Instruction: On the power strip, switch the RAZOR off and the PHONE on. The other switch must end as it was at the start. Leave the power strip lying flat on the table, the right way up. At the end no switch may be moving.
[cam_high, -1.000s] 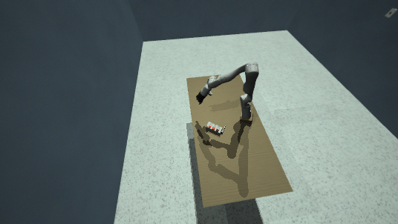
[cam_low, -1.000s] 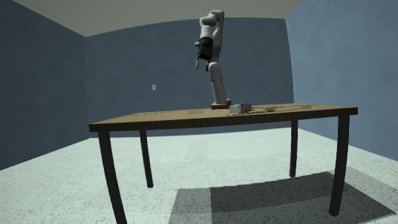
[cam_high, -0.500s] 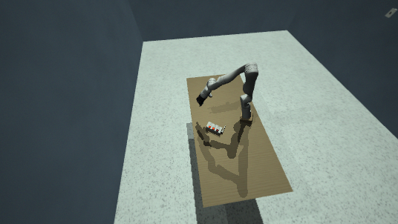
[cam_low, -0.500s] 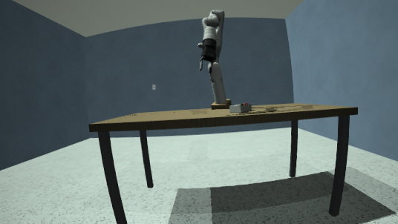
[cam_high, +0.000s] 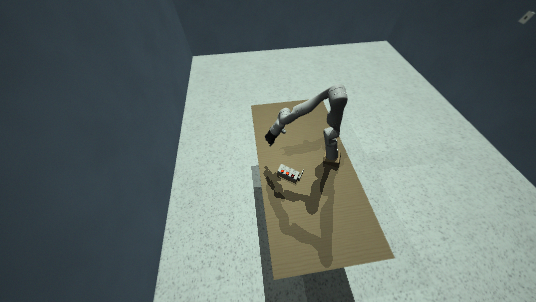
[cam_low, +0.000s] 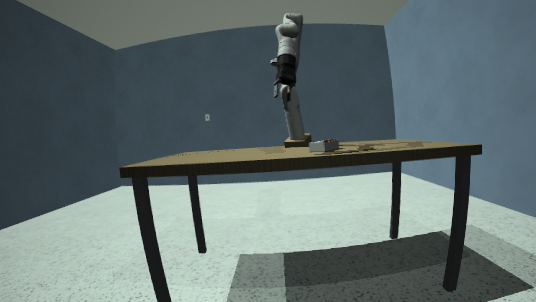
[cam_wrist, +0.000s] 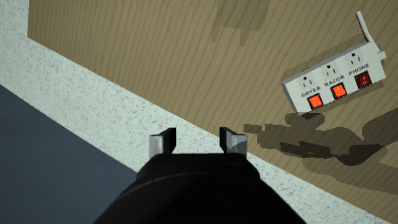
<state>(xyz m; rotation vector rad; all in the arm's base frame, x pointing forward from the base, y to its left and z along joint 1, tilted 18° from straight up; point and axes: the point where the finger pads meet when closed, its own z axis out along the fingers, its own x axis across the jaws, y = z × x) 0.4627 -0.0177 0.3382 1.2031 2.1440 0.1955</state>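
Note:
The white power strip (cam_wrist: 334, 82) lies flat on the wooden table, right way up, at the upper right of the wrist view. It has three labelled switches: DRYER (cam_wrist: 315, 101) glows bright orange-red, RAZOR (cam_wrist: 338, 90) glows bright orange-red, PHONE (cam_wrist: 363, 78) is dark red. The strip also shows in the top view (cam_high: 290, 173) and in the exterior view (cam_low: 324, 145). My gripper (cam_wrist: 197, 136) is open and empty, high above the table near its edge, well away from the strip. It also shows in the top view (cam_high: 270, 140) and in the exterior view (cam_low: 280, 91).
The arm's base (cam_high: 331, 161) stands on the table beside the strip. The table edge runs diagonally below the fingers in the wrist view, with speckled floor (cam_wrist: 90, 100) beyond it. The arm's shadow (cam_wrist: 325, 140) falls on the table below the strip.

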